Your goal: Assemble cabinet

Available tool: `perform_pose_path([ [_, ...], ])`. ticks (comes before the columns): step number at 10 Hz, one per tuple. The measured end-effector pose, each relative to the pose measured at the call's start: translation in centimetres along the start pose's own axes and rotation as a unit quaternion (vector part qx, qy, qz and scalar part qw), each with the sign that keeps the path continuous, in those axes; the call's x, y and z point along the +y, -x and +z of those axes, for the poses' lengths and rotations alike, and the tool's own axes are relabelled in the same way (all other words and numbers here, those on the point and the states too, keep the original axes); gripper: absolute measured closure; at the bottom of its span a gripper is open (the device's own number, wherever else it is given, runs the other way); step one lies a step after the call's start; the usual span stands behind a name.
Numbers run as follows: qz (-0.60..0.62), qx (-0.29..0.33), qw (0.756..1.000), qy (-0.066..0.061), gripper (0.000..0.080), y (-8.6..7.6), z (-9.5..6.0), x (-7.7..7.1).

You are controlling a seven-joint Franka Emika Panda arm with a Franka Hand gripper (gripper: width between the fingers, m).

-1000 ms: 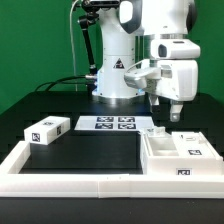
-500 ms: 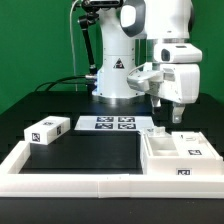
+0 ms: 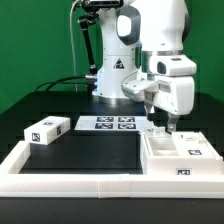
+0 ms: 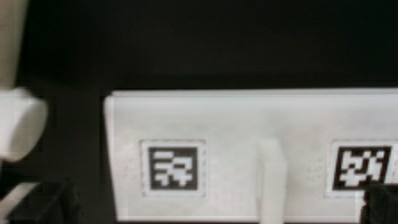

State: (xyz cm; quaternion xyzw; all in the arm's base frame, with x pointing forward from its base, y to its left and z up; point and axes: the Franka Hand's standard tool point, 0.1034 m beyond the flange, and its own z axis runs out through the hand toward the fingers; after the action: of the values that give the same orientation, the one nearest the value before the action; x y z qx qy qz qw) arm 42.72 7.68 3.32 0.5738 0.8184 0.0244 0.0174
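Observation:
The cabinet body (image 3: 180, 155), a white open box with tags, lies at the exterior view's right, inside the border rail. My gripper (image 3: 163, 124) hangs just above its far left corner, not touching it. The jaws stand apart with nothing between them. In the wrist view the cabinet body (image 4: 249, 120) fills the lower right of the picture, and two tags show on its white face. A smaller white tagged panel block (image 3: 47, 130) lies at the exterior view's left, well away from the gripper.
The marker board (image 3: 108, 124) lies at the back middle, in front of the robot base (image 3: 112, 75). A long white border rail (image 3: 70, 183) runs along the front and left sides of the black mat (image 3: 90, 152).
The gripper has come down and shifted towards the exterior camera, from above the cabinet body's back to just over its far left corner. The parts have not moved.

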Motion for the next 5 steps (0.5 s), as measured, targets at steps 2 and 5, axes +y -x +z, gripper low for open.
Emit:
perform_pose_path([
  [2, 0.003, 0.004, 1.000, -0.008, 0.0002, -0.1, 0.7, -0.5],
  [5, 0.006, 0.009, 1.000, -0.019, 0.0038, -0.4, 1.8, -1.3],
])
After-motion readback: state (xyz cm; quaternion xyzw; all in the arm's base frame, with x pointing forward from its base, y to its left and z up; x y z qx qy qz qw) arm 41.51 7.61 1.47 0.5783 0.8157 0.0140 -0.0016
